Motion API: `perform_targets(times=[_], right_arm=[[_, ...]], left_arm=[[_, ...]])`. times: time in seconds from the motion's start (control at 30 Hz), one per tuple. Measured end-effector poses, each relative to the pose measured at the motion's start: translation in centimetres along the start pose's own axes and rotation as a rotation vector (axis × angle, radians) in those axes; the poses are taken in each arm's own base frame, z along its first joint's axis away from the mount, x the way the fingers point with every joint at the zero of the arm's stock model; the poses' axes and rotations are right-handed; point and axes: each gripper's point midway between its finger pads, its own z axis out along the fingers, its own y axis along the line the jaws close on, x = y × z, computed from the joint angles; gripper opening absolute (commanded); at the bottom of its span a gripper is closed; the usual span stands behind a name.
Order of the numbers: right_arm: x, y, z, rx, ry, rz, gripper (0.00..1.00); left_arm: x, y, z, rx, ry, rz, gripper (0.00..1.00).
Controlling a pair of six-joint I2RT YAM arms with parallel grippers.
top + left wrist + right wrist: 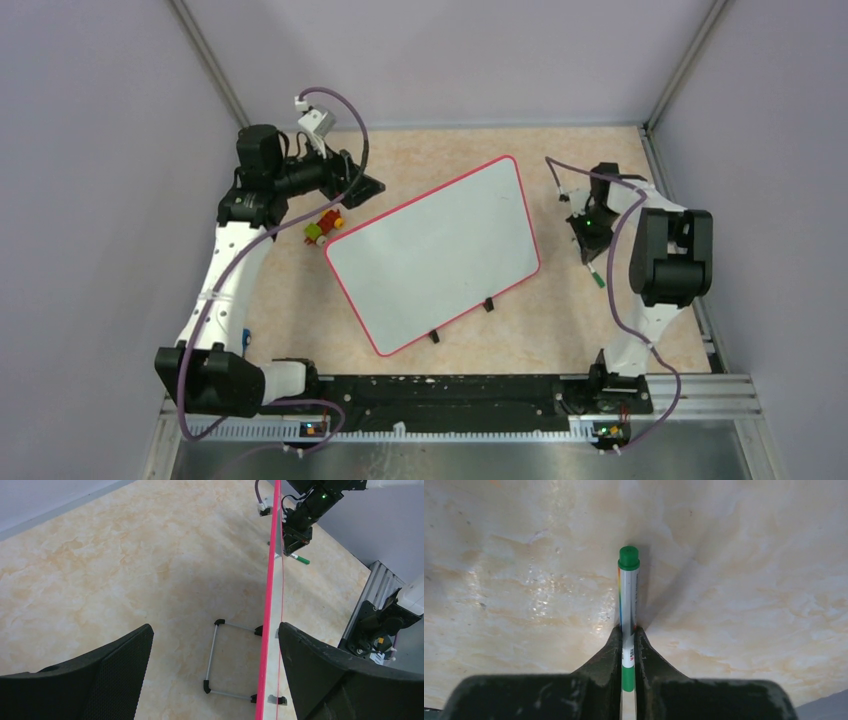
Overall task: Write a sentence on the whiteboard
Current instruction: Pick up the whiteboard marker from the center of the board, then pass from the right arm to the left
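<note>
The whiteboard (435,250), white with a thin red rim, stands tilted on black feet mid-table; no sentence shows on its face. In the left wrist view I see it edge-on as a red line (270,605). My left gripper (365,185) hovers open by the board's far left corner, and its jaws (215,630) straddle the rim with nothing between them touched. To the right of the board, my right gripper (588,235) is shut on a green-capped marker (628,595), whose barrel is pinched between the fingers (614,645) and whose cap sticks out sideways. The same marker (300,558) shows below the right gripper (295,540).
A small red, yellow and green toy (323,228) lies just left of the board. A wire stand (220,655) props the board from behind. Grey enclosure walls close three sides, and a metal rail (700,395) runs along the near edge.
</note>
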Motion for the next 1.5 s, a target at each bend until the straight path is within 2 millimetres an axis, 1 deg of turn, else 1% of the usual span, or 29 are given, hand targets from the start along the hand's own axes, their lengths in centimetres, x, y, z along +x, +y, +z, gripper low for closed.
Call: perform_targets(times=[0.1, 0.17, 0.23, 0.27, 0.3, 0.33, 0.37, 0.4, 0.47, 0.57, 0.6, 0.63, 0.7, 0.73, 0.83, 0.87, 0.9, 0.97, 1.1, 1.17, 1.3, 1.37, 1.43, 1.5], right_arm=[[-0.8, 0.6, -0.1, -0.037, -0.033, 0.017, 0.00], [-1.7, 0.9, -0.7, -0.070, -0.075, 0.032, 0.00], [-3.1, 1.2, -2.1, -0.096, -0.140, 0.044, 0.00], [-4.1, 1.2, -3.3, -0.104, -0.188, 0.048, 0.00], [-5.1, 1.2, -4.6, -0.110, -0.239, 0.053, 0.00], [-6.2, 1.2, -6.3, -0.116, -0.301, 0.055, 0.00], [-7.5, 1.3, -8.6, -0.123, -0.378, 0.056, 0.00], [-8.3, 1.5, -10.4, -0.129, -0.435, 0.055, 0.00], [-10.0, 2.2, -15.0, -0.152, -0.579, 0.047, 0.00], [-11.2, 4.4, -21.2, -0.215, -0.754, 0.035, 0.00], [-11.5, 5.2, -23.2, -0.243, -0.814, 0.030, 0.00], [-11.7, 6.0, -24.9, -0.269, -0.864, 0.026, 0.00], [-11.9, 7.6, -27.3, -0.311, -0.929, 0.020, 0.00], [-12.0, 8.3, -28.1, -0.326, -0.951, 0.021, 0.00], [-12.6, 11.1, -30.0, -0.393, -0.994, 0.018, 0.00], [-12.8, 12.2, -30.7, -0.426, -1.008, 0.020, 0.00], [-13.1, 12.9, -31.2, -0.450, -1.019, 0.025, 0.00], [-13.4, 14.4, -32.1, -0.505, -1.052, 0.039, 0.00], [-13.6, 16.0, -33.7, -0.604, -1.108, 0.090, 0.00], [-13.8, 16.8, -34.7, -0.664, -1.128, 0.119, 0.00], [-14.1, 18.4, -35.9, -0.735, -1.134, 0.133, 0.00], [-14.1, 19.3, -36.3, -0.770, -1.132, 0.137, 0.00], [-14.1, 20.2, -36.6, -0.800, -1.127, 0.135, 0.00], [-14.1, 20.9, -36.6, -0.821, -1.118, 0.134, 0.00]], left_arm=[[0.1, 0.5, 0.2, -0.013, 0.010, -0.013, 0.99], [0.2, 0.7, 0.3, -0.023, 0.013, -0.017, 0.99], [0.0, 0.7, 0.2, -0.027, 0.014, -0.018, 0.99], [-0.2, 0.6, 0.2, -0.025, 0.013, -0.016, 0.99], [-0.5, 0.5, 0.2, -0.020, 0.010, -0.013, 0.99], [-1.0, 0.3, 0.2, -0.009, 0.005, -0.008, 0.99], [-1.5, 0.1, 0.2, 0.002, -0.001, -0.001, 0.99], [-2.1, -0.2, 0.2, 0.020, -0.008, 0.006, 0.99], [-3.0, -1.0, 0.3, 0.059, -0.019, 0.021, 0.99], [-3.9, -2.6, 0.6, 0.125, -0.026, 0.036, 0.99], [-3.9, -3.5, 1.0, 0.151, -0.023, 0.044, 0.99], [-3.8, -4.4, 1.4, 0.174, -0.017, 0.052, 0.99], [-3.3, -6.8, 2.7, 0.228, 0.001, 0.074, 0.99], [-3.0, -7.9, 3.2, 0.255, 0.010, 0.085, 0.99], [-2.1, -11.6, 4.9, 0.332, 0.036, 0.122, 0.99], [-1.9, -12.4, 5.3, 0.351, 0.039, 0.132, 0.98], [-1.7, -13.2, 5.8, 0.365, 0.043, 0.140, 0.97], [-1.6, -13.7, 6.9, 0.372, 0.042, 0.149, 0.94], [-1.4, -13.6, 9.2, 0.375, 0.039, 0.135, 0.88], [-0.8, -13.7, 10.4, 0.388, 0.052, 0.109, 0.86], [0.4, -14.8, 12.2, 0.424, 0.083, 0.069, 0.82], [0.3, -15.5, 12.9, 0.443, 0.086, 0.065, 0.80], [-0.2, -16.4, 13.4, 0.464, 0.074, 0.065, 0.77], [-0.8, -17.0, 13.5, 0.484, 0.058, 0.064, 0.74]])
